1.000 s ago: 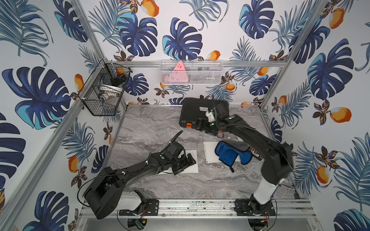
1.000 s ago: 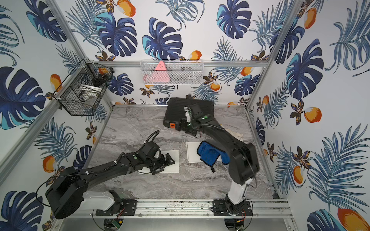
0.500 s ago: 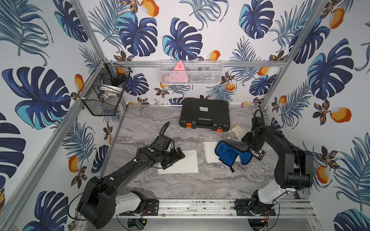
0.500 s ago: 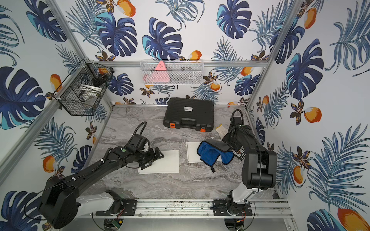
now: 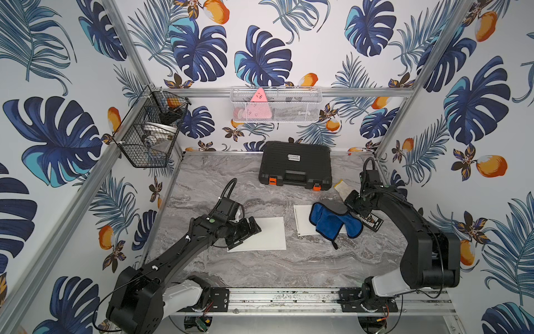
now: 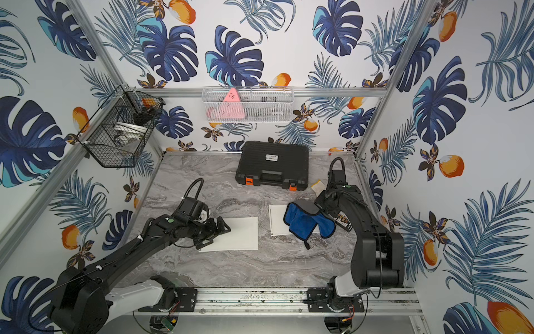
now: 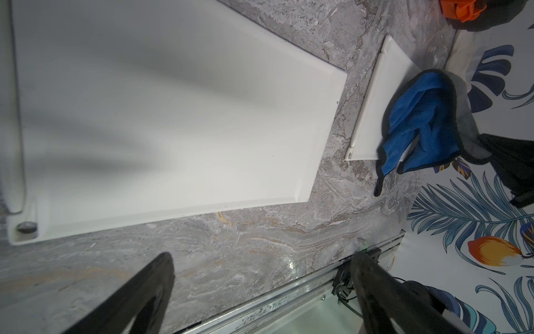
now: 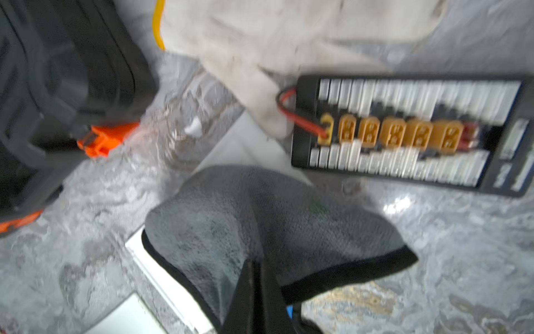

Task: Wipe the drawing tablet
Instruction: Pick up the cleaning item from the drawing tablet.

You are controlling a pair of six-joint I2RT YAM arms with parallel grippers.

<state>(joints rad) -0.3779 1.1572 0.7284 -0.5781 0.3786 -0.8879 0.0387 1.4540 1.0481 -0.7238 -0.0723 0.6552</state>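
Blue microfibre cloth [image 5: 329, 222] looked soft, limp; we found right claw [image 8: 254, 271] clamped on its hem, left claw [image 7: 260, 260] spread wide.

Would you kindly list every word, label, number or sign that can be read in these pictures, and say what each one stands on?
No text can be quoted; nothing is legible.
On the black plastic case, a white label: printed lines, too small to read.
On the end of the black connector board, white printing: blurred, unreadable.
On the pink triangle in the white wire basket, small dark marks: too small to read.
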